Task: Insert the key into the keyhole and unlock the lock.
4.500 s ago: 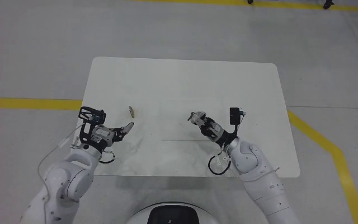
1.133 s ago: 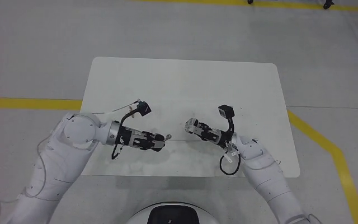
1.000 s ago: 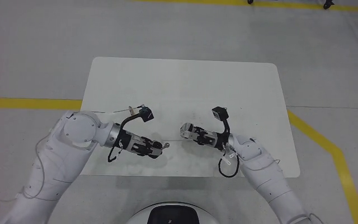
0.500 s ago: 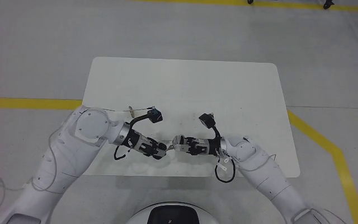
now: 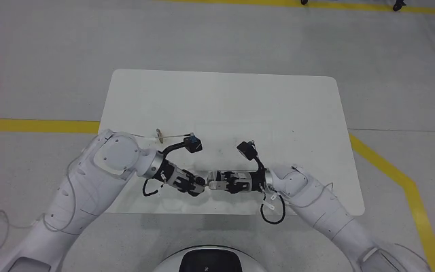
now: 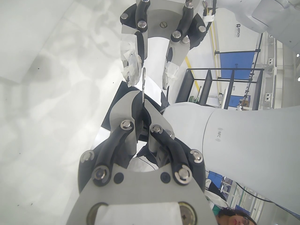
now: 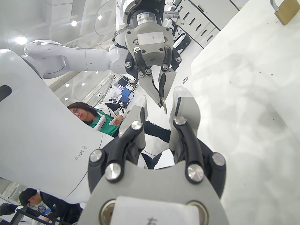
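The key (image 6: 143, 83) is held in the left gripper (image 6: 141, 108), whose jaws are clamped together on one end, so that the thin metal blade projects straight out beyond the fingertips. In the top view the key (image 5: 206, 182) is found above the near part of the white table (image 5: 272, 102), between the two grippers, which are set tip to tip. The left gripper (image 5: 198, 182) is presented from one side and the right gripper (image 5: 216, 183) from the other.

The free end of the key (image 7: 164, 106) is seen to lie in the gap between the fingers of the right gripper (image 7: 163, 108), whose jaws stand apart. Whether the key touches either finger cannot be determined. White wrapping is noted on the fingertips of the right gripper (image 6: 150, 77), frayed on one side.

The padlock (image 5: 158, 134), with a brass body and a silver shackle, is recorded standing on the table, well apart from both grippers and farther from the robot, beside the left arm. From the right wrist view the padlock (image 7: 282, 6) is seen standing upright, untouched by either gripper.
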